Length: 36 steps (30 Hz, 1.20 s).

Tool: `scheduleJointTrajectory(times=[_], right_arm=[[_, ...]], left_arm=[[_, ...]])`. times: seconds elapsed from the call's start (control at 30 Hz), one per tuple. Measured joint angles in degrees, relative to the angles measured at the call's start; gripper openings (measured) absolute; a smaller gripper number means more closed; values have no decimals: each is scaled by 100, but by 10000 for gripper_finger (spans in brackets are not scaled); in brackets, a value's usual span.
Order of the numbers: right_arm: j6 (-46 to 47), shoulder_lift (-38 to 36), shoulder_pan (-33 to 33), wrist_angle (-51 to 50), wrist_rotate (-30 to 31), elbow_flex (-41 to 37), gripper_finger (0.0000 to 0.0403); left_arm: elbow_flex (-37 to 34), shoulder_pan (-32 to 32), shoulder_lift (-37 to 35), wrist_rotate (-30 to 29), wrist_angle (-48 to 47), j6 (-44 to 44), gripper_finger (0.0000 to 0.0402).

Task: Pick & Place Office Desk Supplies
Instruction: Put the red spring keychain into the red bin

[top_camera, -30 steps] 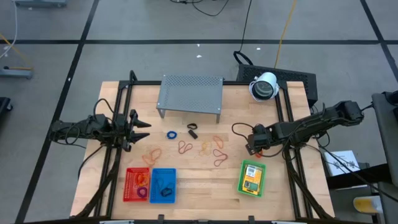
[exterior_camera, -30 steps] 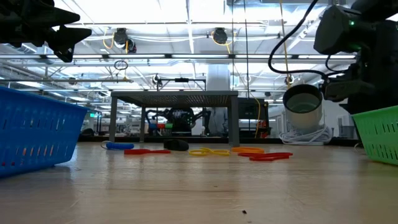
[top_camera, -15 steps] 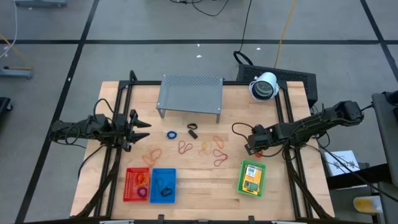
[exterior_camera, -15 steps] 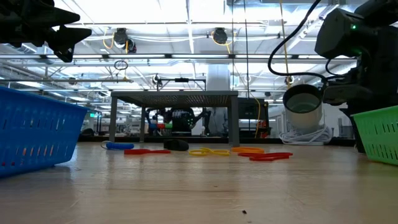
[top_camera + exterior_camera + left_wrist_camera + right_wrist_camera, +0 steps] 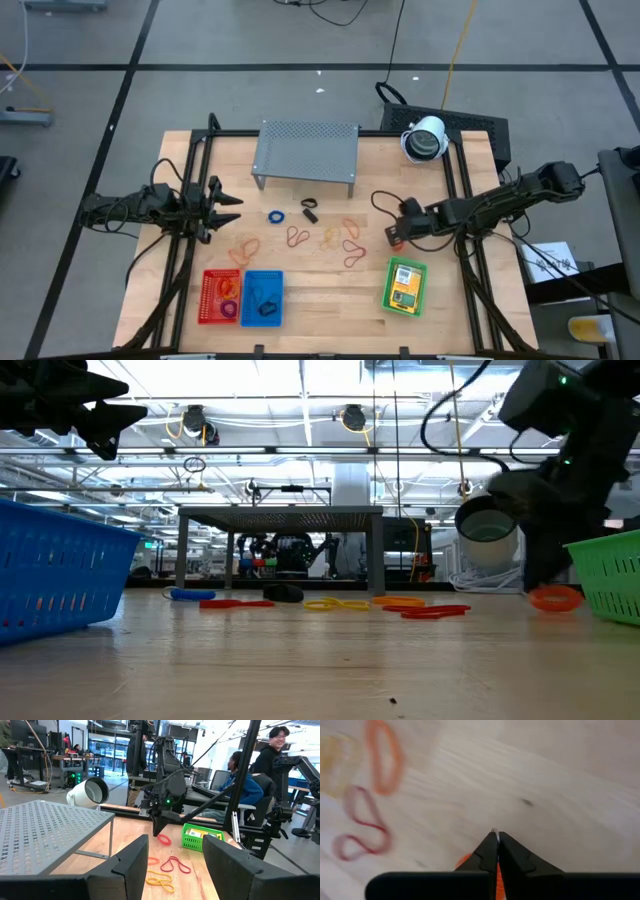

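The right gripper stood with its two dark fingers pressed together, pinching a thin orange rubber-band loop that dangled just off the wooden table. In the right wrist view a sliver of orange showed between the closed tips. From that gripper, the green mesh basket with the yellow-orange packet inside lay close by at about five o'clock on the tabletop, but I judged a carry left, toward the other loose bands, to be the coming move; nothing stood between them.

The rest of the loose red and orange rubber bands lay scattered at the gripper's nine o'clock, near but clear of it, with a small black clip and a small blue ring beyond, in front of the grey perforated metal shelf.

The left gripper waited well apart at the table's nine o'clock edge, fingers spread and holding nothing. The red mesh basket and blue mesh basket sat nearer to it.
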Motion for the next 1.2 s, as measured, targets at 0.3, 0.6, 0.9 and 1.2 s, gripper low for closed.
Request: scheduleJointTrajectory(times=[0.3,0.6,0.9,1.2], right_arm=[[-185,-315,98,1119,1241,1,1],[-782,-520,98,2583,1768,2,0],[-2233,-454,166,4870,1777,7,0],[-3712,156,552,5705,1600,557,0]], left_arm=[[0,0,1,0,0,0,198],[0,2,2,0,1,-1,198],[0,1,0,1,1,-1,198],[0,1,1,-1,1,-2,198]])
